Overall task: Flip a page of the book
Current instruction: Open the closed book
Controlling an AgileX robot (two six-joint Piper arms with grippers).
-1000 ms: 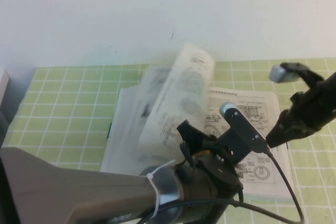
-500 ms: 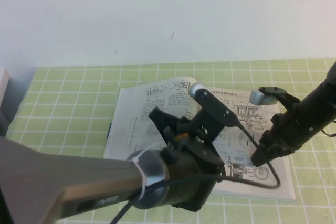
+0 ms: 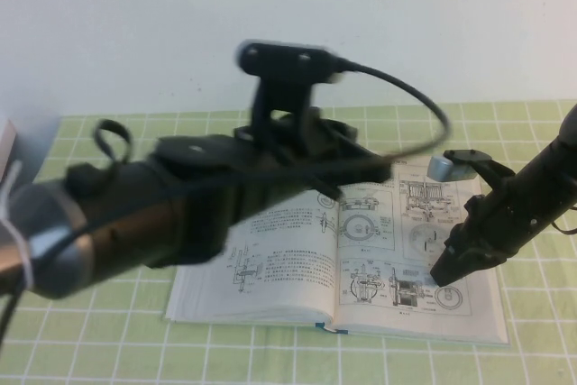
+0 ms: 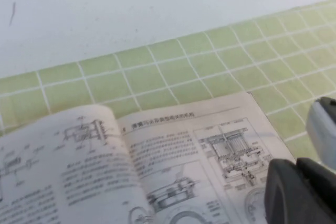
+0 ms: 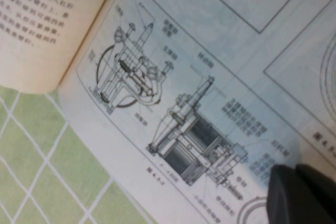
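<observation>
Right wrist view: caption "4.5-1" legible on book (image 5: 173, 103); right hand (image 3: 448, 270) closed on page; left hand state unclear.

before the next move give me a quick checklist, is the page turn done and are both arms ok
1. Book lying open and flat on the green grid mat: ok.
2. Turned page settled on the robot's left half, no leaf standing up: ok.
3. Right tool shut, its tip over the right-hand page near the round diagrams: ok. Whether it presses on the paper: cannot tell.
4. Left tool: cannot tell; it shows only blurred in the high view, lifted above the book's left half.
5. Left arm clear of the paper: ok, though it hides much of the left page.
6. Book fully on the mat, near edge inside it: ok.
</observation>
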